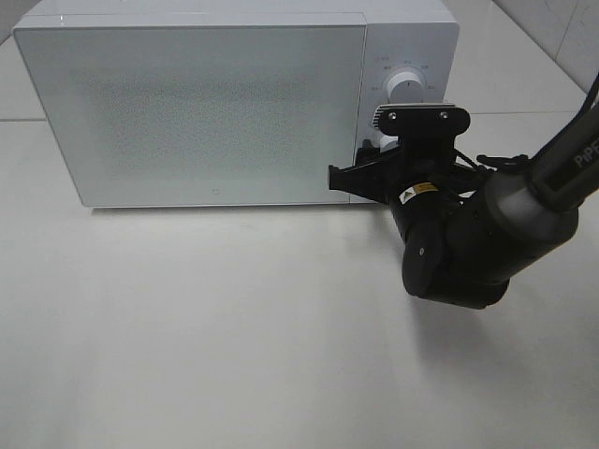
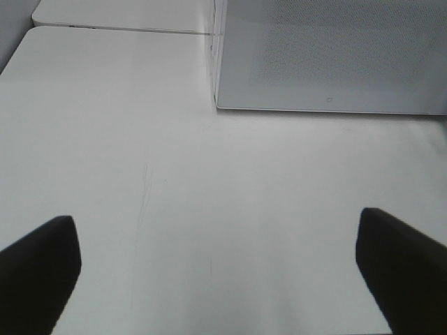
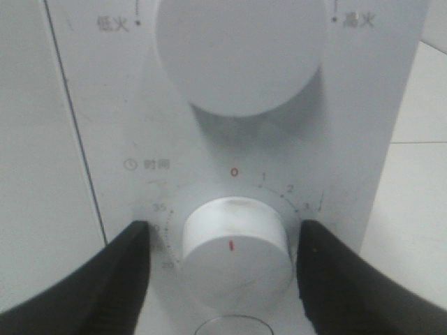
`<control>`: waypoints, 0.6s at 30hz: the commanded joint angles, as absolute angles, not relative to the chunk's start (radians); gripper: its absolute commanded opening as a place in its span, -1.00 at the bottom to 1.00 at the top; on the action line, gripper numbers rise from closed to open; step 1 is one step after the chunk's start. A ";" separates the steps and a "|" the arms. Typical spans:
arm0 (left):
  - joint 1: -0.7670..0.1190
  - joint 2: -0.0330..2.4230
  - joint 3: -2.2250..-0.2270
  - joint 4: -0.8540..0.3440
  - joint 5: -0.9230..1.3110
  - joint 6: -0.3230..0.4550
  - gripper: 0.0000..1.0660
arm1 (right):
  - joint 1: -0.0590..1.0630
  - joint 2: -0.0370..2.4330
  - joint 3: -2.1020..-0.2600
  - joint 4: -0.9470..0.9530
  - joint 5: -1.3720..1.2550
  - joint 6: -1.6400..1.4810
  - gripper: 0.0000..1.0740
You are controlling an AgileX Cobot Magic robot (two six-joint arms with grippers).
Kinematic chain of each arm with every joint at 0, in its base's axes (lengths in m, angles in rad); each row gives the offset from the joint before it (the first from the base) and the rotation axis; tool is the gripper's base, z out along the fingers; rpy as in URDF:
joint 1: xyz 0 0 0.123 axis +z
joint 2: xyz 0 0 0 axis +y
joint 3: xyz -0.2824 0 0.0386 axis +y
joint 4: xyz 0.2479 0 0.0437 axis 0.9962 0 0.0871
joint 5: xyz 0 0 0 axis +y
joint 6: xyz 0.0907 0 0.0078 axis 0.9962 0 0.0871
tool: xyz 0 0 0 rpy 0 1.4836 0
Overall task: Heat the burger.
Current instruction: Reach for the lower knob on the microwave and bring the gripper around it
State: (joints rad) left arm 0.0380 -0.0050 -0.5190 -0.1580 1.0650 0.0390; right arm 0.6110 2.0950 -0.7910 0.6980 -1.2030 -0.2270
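The burger is out of view. The white microwave (image 1: 215, 103) stands at the back of the table with its door closed. My right gripper (image 1: 393, 154) is up against the control panel. In the right wrist view its fingers (image 3: 126, 272) sit on either side of the lower timer knob (image 3: 236, 255), with a gap showing on both sides. The knob's red mark points up, toward the 0. My right gripper (image 3: 223, 241) is open. Over bare table left of the microwave's corner (image 2: 216, 105), my left gripper (image 2: 223, 279) stands wide open with nothing between its fingers.
The larger upper power knob (image 3: 241, 49) sits above the timer knob on the panel (image 1: 405, 84). White tabletop (image 1: 234, 327) stretches in front of the microwave. The right arm's black body (image 1: 468, 243) hangs over the table at the front right.
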 commanded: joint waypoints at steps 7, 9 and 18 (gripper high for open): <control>0.038 -0.024 -0.515 -0.164 1.066 0.032 0.88 | 0.606 2.095 -0.804 0.690 -1.243 -0.193 -1.00; 0.038 -0.024 -0.515 -0.164 1.066 0.032 0.88 | 0.606 2.095 -0.804 0.690 -1.244 -0.193 -1.00; 0.038 -0.024 -0.515 -0.164 1.066 0.032 0.88 | 0.606 2.095 -0.804 0.690 -1.246 -0.193 -1.00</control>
State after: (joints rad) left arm 0.0380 -0.0050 -0.5190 -0.1580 1.0650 0.0390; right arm 0.6110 2.0950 -0.7910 0.7060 -1.2030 -0.2050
